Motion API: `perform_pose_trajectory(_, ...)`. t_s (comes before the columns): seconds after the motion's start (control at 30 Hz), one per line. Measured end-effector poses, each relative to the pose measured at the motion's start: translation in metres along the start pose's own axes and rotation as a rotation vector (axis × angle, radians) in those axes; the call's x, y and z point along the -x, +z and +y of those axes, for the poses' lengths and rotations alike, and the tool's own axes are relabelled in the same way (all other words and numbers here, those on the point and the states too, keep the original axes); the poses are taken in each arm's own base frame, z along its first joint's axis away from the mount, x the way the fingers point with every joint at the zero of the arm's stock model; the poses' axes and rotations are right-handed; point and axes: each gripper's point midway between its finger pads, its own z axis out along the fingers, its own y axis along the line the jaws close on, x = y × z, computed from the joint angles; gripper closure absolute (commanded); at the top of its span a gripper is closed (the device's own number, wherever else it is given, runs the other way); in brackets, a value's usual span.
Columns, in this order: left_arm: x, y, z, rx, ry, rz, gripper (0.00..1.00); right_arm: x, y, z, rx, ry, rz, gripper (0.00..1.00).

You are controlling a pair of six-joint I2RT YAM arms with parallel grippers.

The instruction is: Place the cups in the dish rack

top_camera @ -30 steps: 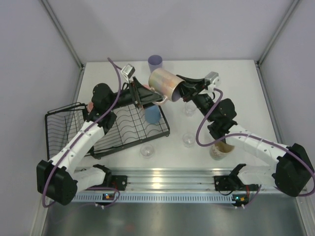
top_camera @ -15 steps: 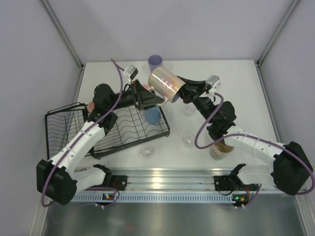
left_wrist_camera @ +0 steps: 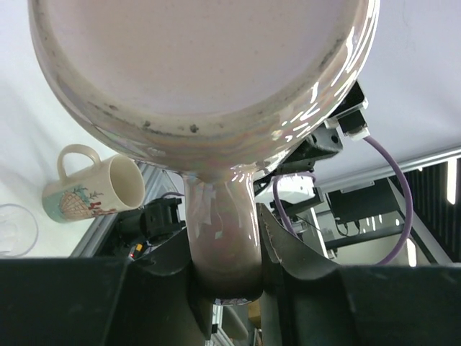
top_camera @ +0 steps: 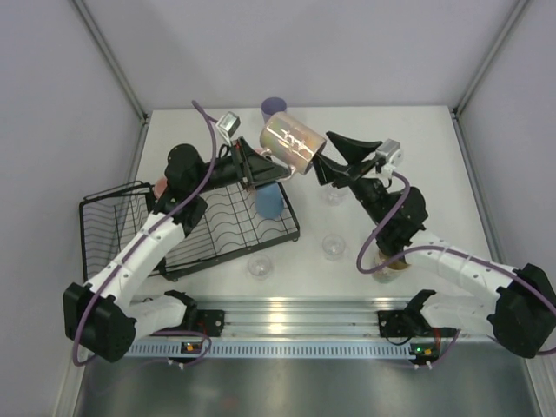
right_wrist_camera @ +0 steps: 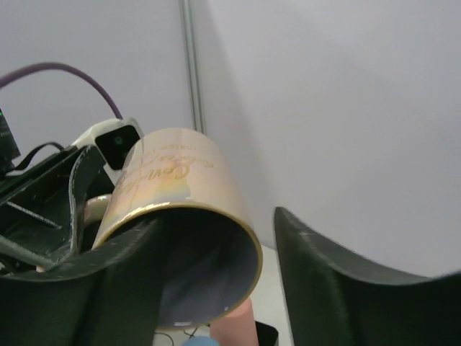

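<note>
Because the left arm lies across it, the salmon-pink tumbler point(top_camera: 159, 187) at the far left of the dish rack point(top_camera: 217, 239) shows only as a sliver. The right arm likewise covers half of the cream mug point(top_camera: 388, 263) on the near right of the worktop point(top_camera: 426, 148). The lavender tumbler point(top_camera: 273, 107) at the far edge is cut off below by the pink mug point(top_camera: 291, 143). This mug hangs in the air over the rack's far right corner, tilted with its mouth to the right.

From above, the left gripper's point(top_camera: 259, 167) hold is hard to read. The left wrist view settles it: the jaws are clamped on the mug's looped handle point(left_wrist_camera: 223, 249), under a glossy, pearly base. That view also shows the cream mug's printed side and ear-shaped handle.

Only the right wrist view looks into the pink mug's dark mouth, with its gold rim and gold script on the wall. The right gripper point(top_camera: 335, 158) has its jaws spread apart at that mouth, gripping nothing. Whether one finger touches the rim I cannot tell.

A blue tumbler point(top_camera: 269, 201) stands at the right end of the black wire rack. Small clear glasses point(top_camera: 333, 248) stand on the worktop near it.
</note>
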Motion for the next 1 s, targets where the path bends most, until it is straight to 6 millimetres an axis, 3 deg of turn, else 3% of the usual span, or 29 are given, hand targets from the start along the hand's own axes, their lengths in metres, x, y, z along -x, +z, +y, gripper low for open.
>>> perform_pose_trajectory(0.17, 0.012, 0.001, -0.002, 0.060, 0.082, -0.029, 1.00, -0.014, -0.022, 0.001, -0.003, 0.007, 0.075, 0.13)
perform_pose_trajectory(0.2, 0.016, 0.001, -0.003, 0.080, 0.106, -0.038, 1.00, -0.018, -0.028, 0.001, -0.005, 0.008, 0.091, 0.03)
perform_pose_trajectory(0.3, 0.030, -0.002, -0.002, 0.165, 0.204, -0.082, 1.00, -0.028, -0.044, 0.000, -0.018, 0.018, 0.152, 0.01)
perform_pose_trajectory(0.4, 0.046, -0.010, 0.012, 0.305, 0.304, -0.145, 1.00, -0.030, -0.053, -0.005, -0.052, 0.023, 0.203, 0.01)
perform_pose_trajectory(0.53, 0.065, -0.040, 0.055, 0.586, 0.414, -0.224, 1.00, -0.019, -0.059, -0.012, -0.100, 0.018, 0.218, 0.01)
perform_pose_trajectory(0.7, 0.075, -0.095, 0.114, 0.963, 0.476, -0.274, 1.00, -0.006, -0.058, -0.016, -0.123, 0.013, 0.211, 0.01)
perform_pose_trajectory(0.87, 0.066, -0.148, 0.160, 1.231, 0.485, -0.293, 1.00, -0.010, -0.059, -0.017, -0.128, -0.001, 0.233, 0.01)
perform_pose_trajectory(1.0, 0.055, -0.175, 0.190, 1.370, 0.472, -0.280, 1.00, -0.013, -0.060, -0.018, -0.129, -0.007, 0.247, 0.01)
